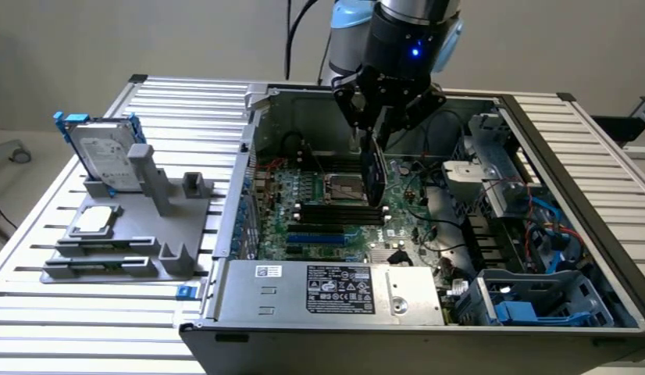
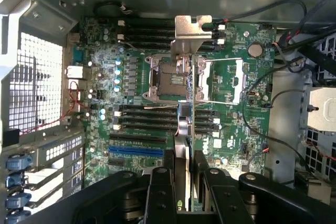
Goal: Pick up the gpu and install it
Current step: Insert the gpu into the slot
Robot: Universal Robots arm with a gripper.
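Exterior view's left: a slatted aluminium desk (image 1: 51, 312) is carrying a grey plastic parts fixture (image 1: 161, 234). A silver hard drive in a blue frame (image 1: 101, 152) is standing upright in the fixture. A flat silver processor chip is lying in the tray just beside it.

Centre: an open grey metal computer case (image 1: 239, 156) is sitting on the desk with its green motherboard (image 1: 301, 195) (image 2: 231, 145) facing up. A silver power supply with a black label (image 1: 333, 291) is lying along the near edge. The black robot arm (image 1: 406, 39) is reaching down into the case. The jaws are standing narrow, clamping the upper edge of the gpu (image 1: 375, 176) (image 2: 191, 108), a thin flat card with a green circuit board face. The gpu is hanging upright and edge-on inside the case, above the silver processor socket (image 1: 341, 187) (image 2: 165, 77) and beside the long black memory slots (image 1: 338, 212). Its silver end bracket (image 2: 193, 32) is pointing away from the wrist camera. Cannot tell whether its lower edge is touching the board.

Exterior view's right: grey drive cages (image 1: 500, 183) and a blue plastic caddy (image 1: 515, 312) are occupying that end of the case.
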